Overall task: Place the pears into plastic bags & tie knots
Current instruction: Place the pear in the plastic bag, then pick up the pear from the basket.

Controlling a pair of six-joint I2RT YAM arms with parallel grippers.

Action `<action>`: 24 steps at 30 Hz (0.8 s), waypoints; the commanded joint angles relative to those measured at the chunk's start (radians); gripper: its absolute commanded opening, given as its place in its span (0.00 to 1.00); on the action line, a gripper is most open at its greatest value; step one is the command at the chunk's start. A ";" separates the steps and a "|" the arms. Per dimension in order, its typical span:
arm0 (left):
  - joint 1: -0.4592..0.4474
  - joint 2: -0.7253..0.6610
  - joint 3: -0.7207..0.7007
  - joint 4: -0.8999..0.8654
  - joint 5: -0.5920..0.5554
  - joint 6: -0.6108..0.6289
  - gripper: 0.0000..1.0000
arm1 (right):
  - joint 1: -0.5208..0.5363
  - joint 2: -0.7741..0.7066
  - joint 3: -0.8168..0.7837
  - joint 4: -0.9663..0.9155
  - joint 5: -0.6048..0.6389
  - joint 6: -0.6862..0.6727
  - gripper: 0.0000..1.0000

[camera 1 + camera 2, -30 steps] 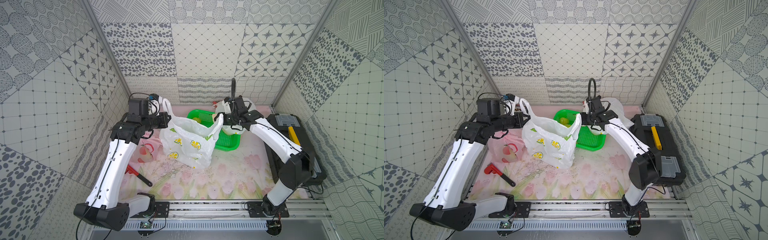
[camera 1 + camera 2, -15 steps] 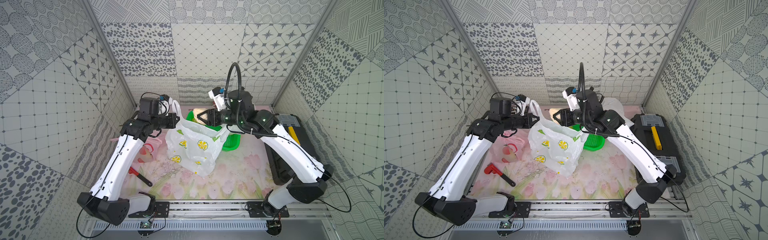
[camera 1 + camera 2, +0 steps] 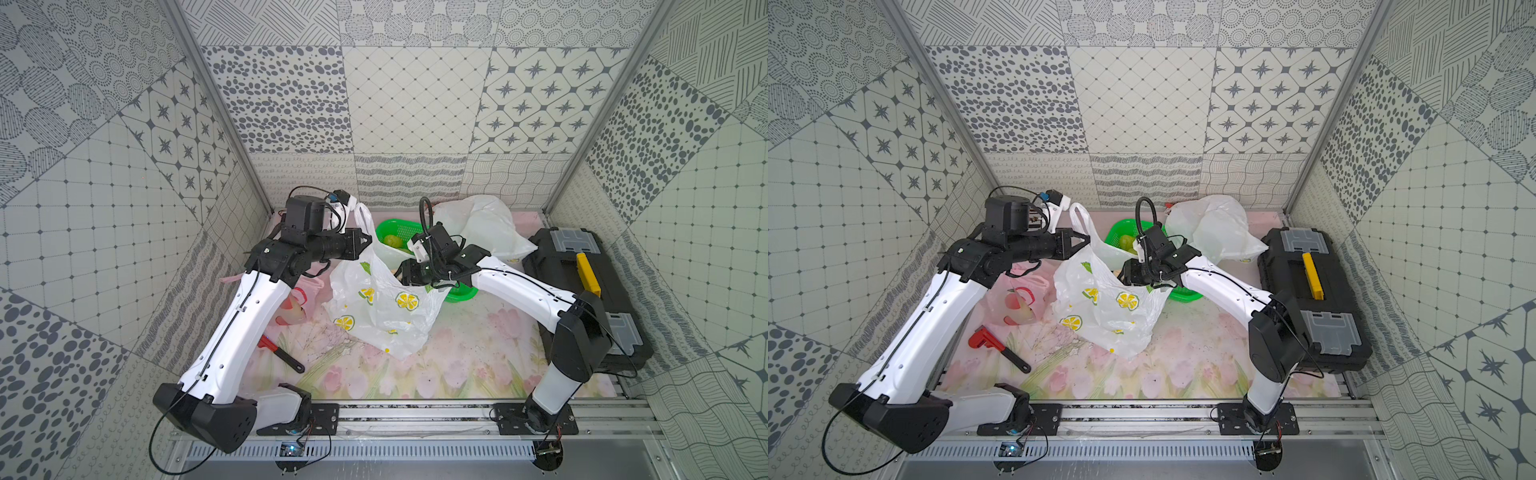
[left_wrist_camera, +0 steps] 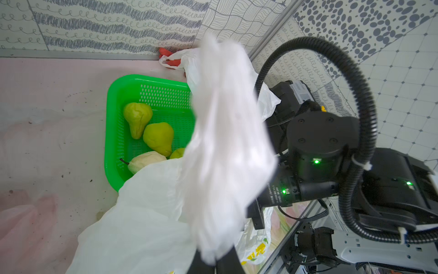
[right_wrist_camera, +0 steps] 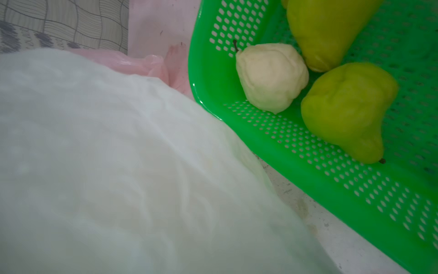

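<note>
**A:** Right, both top views first. Where is the lemon bag [image 3: 386, 307]?

**B:** It is mid-table on the floral mat [image 3: 457, 365], slumped, with its mouth pulled up. The left gripper [image 3: 365, 240] is pinched tight on one handle and holds it high. The right gripper [image 3: 402, 275] sits at the bag's mouth. I cannot tell whether its jaws are spread or clamped on something.

**A:** And around it?

**B:** The green basket [image 3: 461, 293] lies just behind the bag, partly under the right arm, with one green pear [image 3: 391, 240] showing. The plain white bag [image 3: 1212, 228] is behind the basket. The pink bag [image 3: 1017, 299] lies beneath the left arm, with a red wrench [image 3: 992, 343] near it. A black toolbox [image 3: 1312, 299] stands along the robot's right side.

**A:** Left wrist view?

**B:** Blurred white handle film rises from the dark fingers [image 4: 231, 263]. Beyond it, the basket holds three green pears [image 4: 158, 137] and a cream pear [image 4: 144, 161].

**A:** Right wrist view?

**B:** Bag film [image 5: 118, 166] fills most of the view and hides the fingers. Beside it in the basket, the cream pear [image 5: 270, 76] is wedged against two green ones. A fold of the pink bag shows behind the film.
</note>
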 commanded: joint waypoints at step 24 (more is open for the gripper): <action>0.102 -0.034 -0.221 0.044 -0.175 -0.100 0.00 | -0.086 -0.207 0.288 -0.084 -0.012 -0.132 0.73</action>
